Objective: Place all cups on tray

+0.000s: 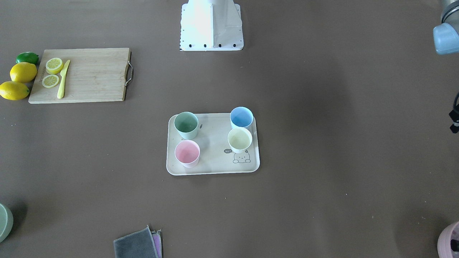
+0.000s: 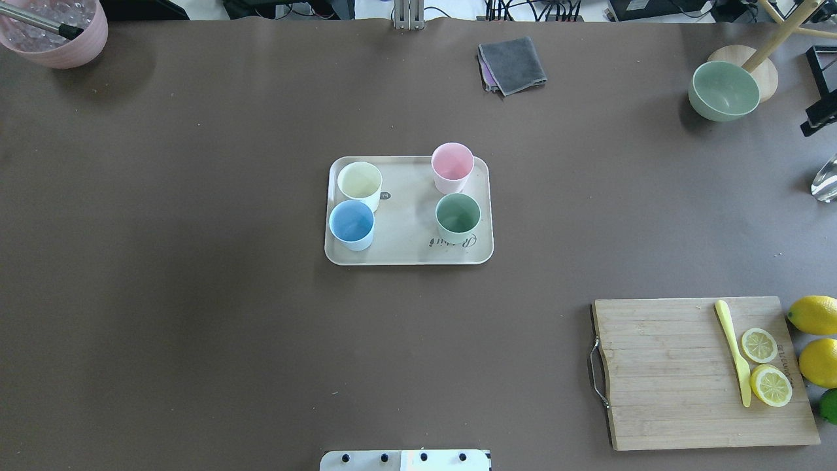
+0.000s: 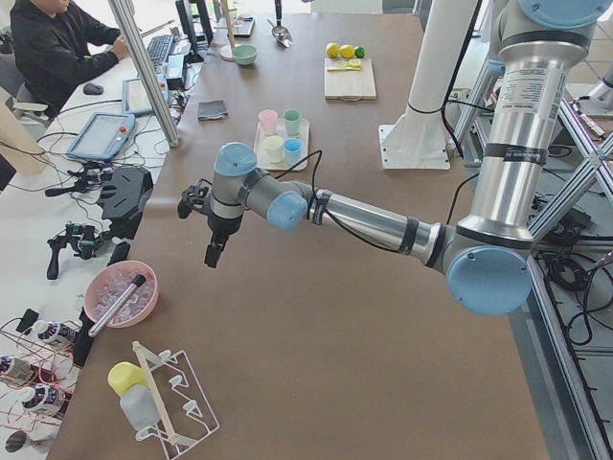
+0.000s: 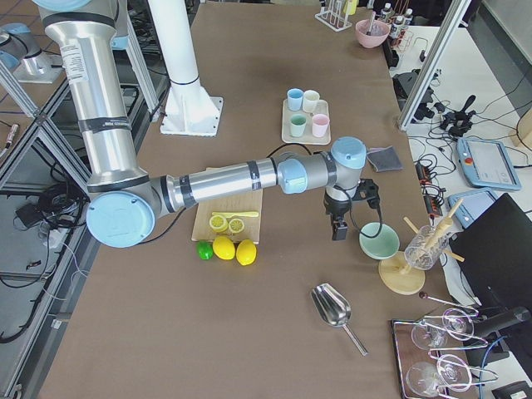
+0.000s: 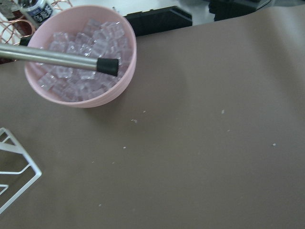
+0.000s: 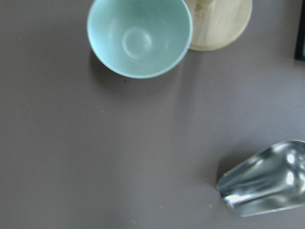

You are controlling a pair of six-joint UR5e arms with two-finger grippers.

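The tray (image 2: 409, 256) is a flat beige rectangle with rounded corners and a low raised rim, and it lies in the middle of the matte brown table (image 2: 196, 294). All four cups stand upright on it, smooth, round and a little tapered. The pale yellow cup (image 2: 359, 181) and the blue cup (image 2: 352, 222) are just beside each other at one short end. The pink cup (image 2: 452, 163) and the green cup (image 2: 458, 214) are close together at the other end. The green cup covers part of the lettering on the tray, so the word is hard to read. The left gripper (image 3: 215, 252) hangs over the table near a pink bowl (image 5: 81, 62) of clear, blocky ice cubes, and a metal rod with a black tip (image 5: 62, 59) lies across its rim. The right gripper (image 4: 338, 230) hangs near a glossy green bowl (image 6: 139, 36) and a shiny steel scoop (image 6: 267, 179), which the right wrist picture cuts off at its edge. Both grippers are well apart from the tray and show only small in the side views – their fingers are spread wide open. Far from the tray lies a wooden cutting board (image 2: 667, 373) with visible grain and a metal handle – on it are two lemon slices (image 2: 765, 366) and a yellow knife (image 2: 734, 350).
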